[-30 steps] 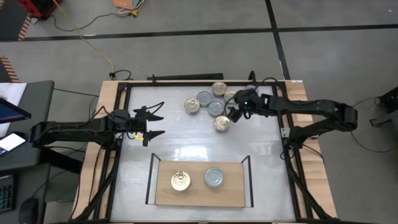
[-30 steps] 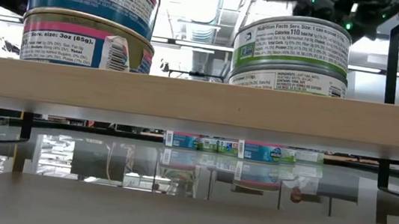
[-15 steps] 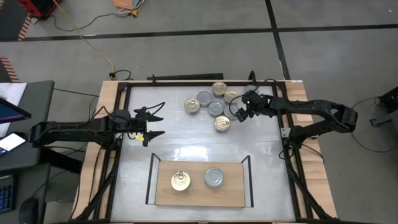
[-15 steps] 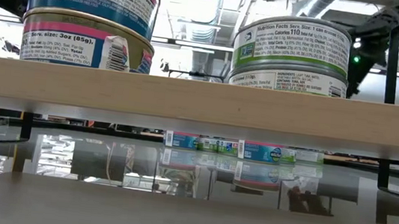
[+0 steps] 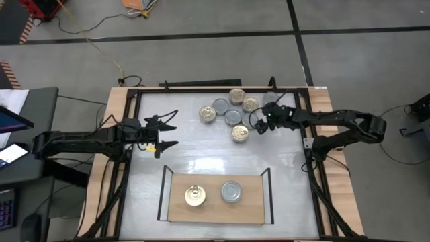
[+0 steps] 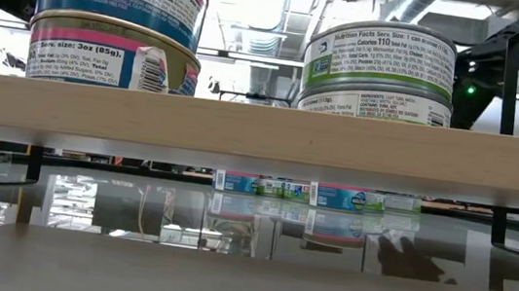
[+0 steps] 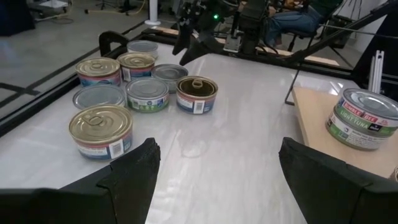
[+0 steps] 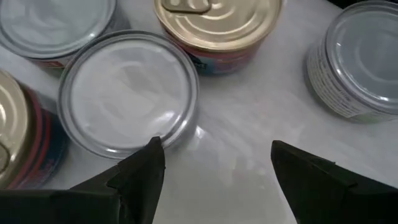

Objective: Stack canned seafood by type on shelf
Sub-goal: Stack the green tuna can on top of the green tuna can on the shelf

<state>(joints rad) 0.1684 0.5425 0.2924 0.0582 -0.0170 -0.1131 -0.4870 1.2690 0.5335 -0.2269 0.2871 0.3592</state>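
**Right pincer poised over the loose cans, shelf holding two stacks**

Up at the far edge of the worktop (image 5: 201, 161) sits the cluster of canned seafood (image 5: 228, 111), gold lids and silver-grey lids mixed together and touching one another. The right pincer (image 5: 259, 125) is right there at the cluster's right side, just beside the gold-lidded can (image 5: 240, 134) nearest the shelf, its fingers spread wide and gripping nothing. Its wrist camera looks down on a silver-lidded can (image 8: 127, 90) ahead of the left finger tip, with another gold lid (image 8: 217, 22) beyond it.

Over by the left edge, the left pincer (image 5: 164, 134) waits above bare worktop, well apart from the cans, fingers wide open and empty.

At the near edge stands the shelf (image 5: 215, 212), a light wooden board between black uprights. On it, a gold-lidded stack (image 5: 195, 195) to the left and a silver-lidded stack (image 5: 231, 191) just beside it; the low view shows each is two cans high.
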